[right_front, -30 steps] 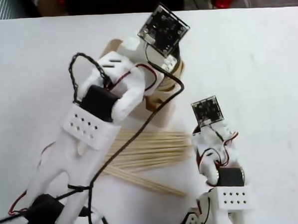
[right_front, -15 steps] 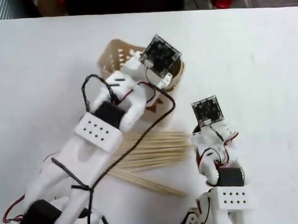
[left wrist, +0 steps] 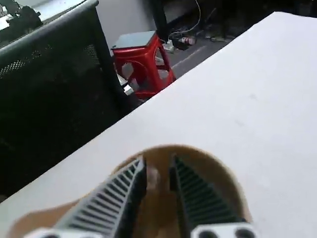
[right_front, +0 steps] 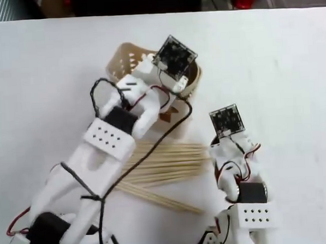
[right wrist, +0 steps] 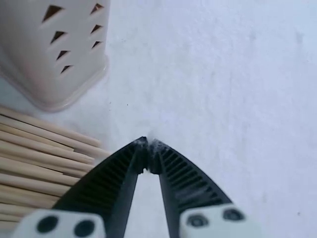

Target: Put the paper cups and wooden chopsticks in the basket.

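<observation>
A beige basket (right_front: 121,56) with triangular holes stands at the table's middle back; its wall (right wrist: 54,54) faces my right wrist. My left arm (right_front: 119,124) stretches over the basket. My left gripper (left wrist: 157,161) hangs over it, fingers held a narrow gap apart over the opening of a brown paper cup (left wrist: 218,173). The cup's edge (right_front: 195,79) peeks out beside the wrist camera. A loose fan of wooden chopsticks (right_front: 160,166) lies on the table in front of the basket. My right gripper (right wrist: 147,144) is shut, tips on the bare table beside the chopstick ends (right wrist: 34,158).
The white table (right_front: 280,66) is bare to the right and at the far left. A black cable (right_front: 168,124) from the left arm trails over the chopsticks. Beyond the far table edge stand a red stool (left wrist: 141,62) and a dark mesh panel (left wrist: 44,89).
My left arm has pulled back toward its base, uncovering the basket's far corner, then almost stopped. The right arm and the chopsticks have not moved.
</observation>
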Motion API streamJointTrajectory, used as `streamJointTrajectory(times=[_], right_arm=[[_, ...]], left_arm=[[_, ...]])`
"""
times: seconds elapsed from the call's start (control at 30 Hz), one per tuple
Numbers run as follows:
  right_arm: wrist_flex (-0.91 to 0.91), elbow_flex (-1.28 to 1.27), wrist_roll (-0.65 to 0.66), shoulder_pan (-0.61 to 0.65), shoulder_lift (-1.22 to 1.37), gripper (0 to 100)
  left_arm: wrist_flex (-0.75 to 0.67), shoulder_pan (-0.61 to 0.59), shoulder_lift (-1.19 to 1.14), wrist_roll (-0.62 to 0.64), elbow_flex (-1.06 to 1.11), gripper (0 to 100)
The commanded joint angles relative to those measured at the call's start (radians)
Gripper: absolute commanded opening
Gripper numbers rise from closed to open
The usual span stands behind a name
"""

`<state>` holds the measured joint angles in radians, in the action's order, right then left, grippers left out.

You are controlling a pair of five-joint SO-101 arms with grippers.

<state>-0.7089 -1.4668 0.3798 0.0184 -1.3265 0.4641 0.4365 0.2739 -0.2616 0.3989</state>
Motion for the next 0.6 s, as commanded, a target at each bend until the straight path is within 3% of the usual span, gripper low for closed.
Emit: streamJointTrajectory(times=[0.0,0.17,0.4,0.57], right_arm=[[0.022,0.006,0.015,-0.007,-0.013,2.1],[0.022,0.006,0.015,-0.007,-0.013,2.1],[0.022,0.006,0.015,-0.007,-0.013,2.1],[0.022,0.006,0.015,-0.005,-0.013,2.1]], left_arm=[[0.098,-0.031,0.015,0.003,-0.133,10],[0.107,-0.028,0.004,-0.003,-0.097,10],[-0.103,-0.028,0.005,-0.017,0.13,10],[-0.066,-0.03,0.015,-0.092,0.037,10]])
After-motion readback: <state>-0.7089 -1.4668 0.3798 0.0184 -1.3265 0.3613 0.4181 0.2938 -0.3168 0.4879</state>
